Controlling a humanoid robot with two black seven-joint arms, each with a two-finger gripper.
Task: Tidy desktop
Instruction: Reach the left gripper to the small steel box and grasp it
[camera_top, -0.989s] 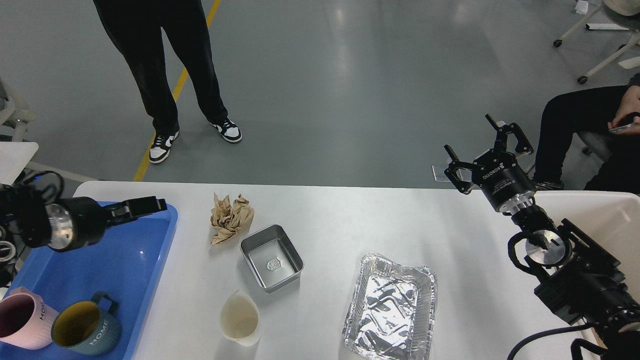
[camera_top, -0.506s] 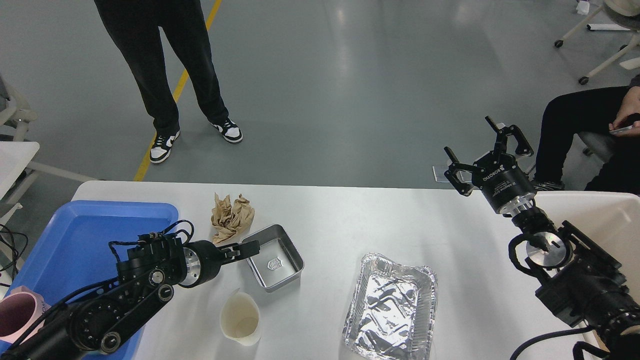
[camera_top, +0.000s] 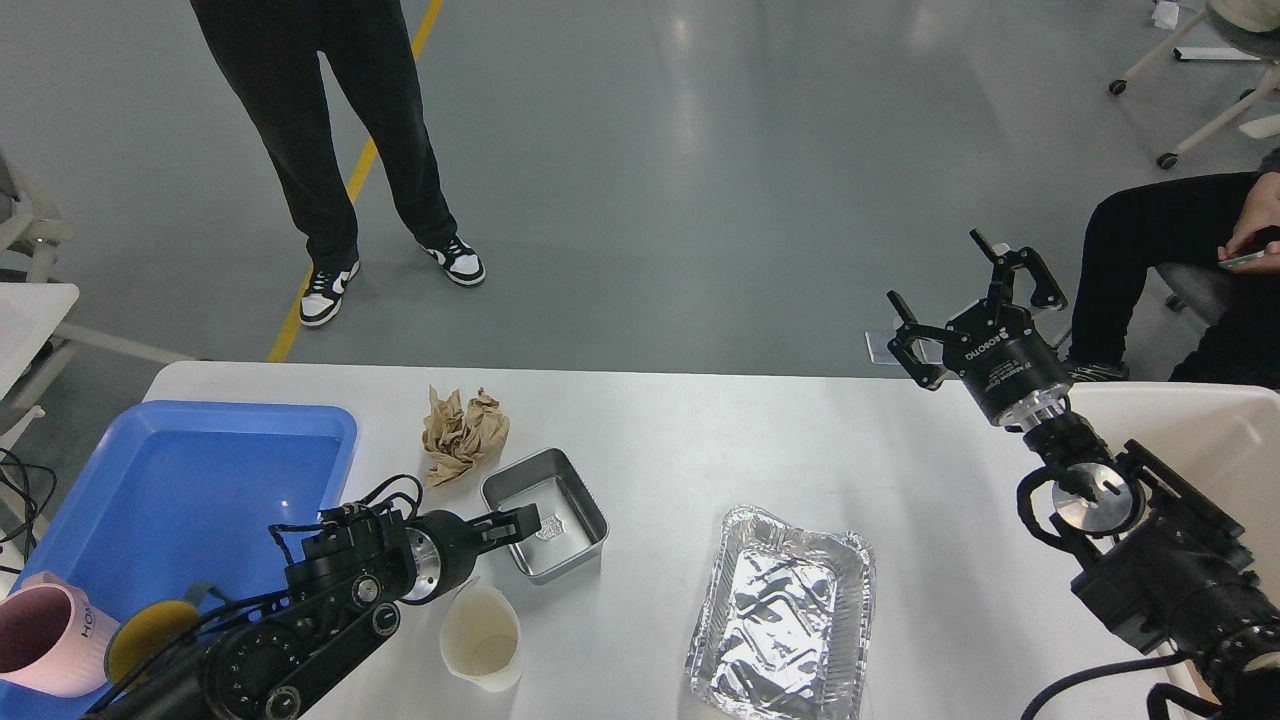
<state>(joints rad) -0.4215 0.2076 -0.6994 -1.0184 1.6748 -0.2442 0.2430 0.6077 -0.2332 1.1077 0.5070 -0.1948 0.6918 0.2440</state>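
Nearest the camera, a crinkled foil tray (camera_top: 780, 615) lies on the desktop (camera_top: 700, 440), the wide white table that fills the lower half of the view, and to its left a cream paper cup (camera_top: 482, 635) stands upright. At the lower left edge, a pink mug (camera_top: 45, 640) and a dark mug with a yellow inside (camera_top: 150, 645) sit in the near end of a blue tray (camera_top: 190, 470) that lies on the table's left side. The left arm reaches in over that tray, and the left gripper (camera_top: 515, 522) hangs over the near left edge of a small metal pan (camera_top: 545, 512); its fingers are seen side-on and dark, so I cannot tell whether they are spread or pressed together. Just beyond the pan lies a crumpled ball of brown paper (camera_top: 462, 435). On the right, a cream bin (camera_top: 1200, 440) sits under the right arm, and the right gripper (camera_top: 975, 300) is raised past the table's far edge with its fingers spread wide, holding nothing. Beyond the table, a person in black trousers and black-and-white trainers (camera_top: 390, 275) stands on the grey floor.
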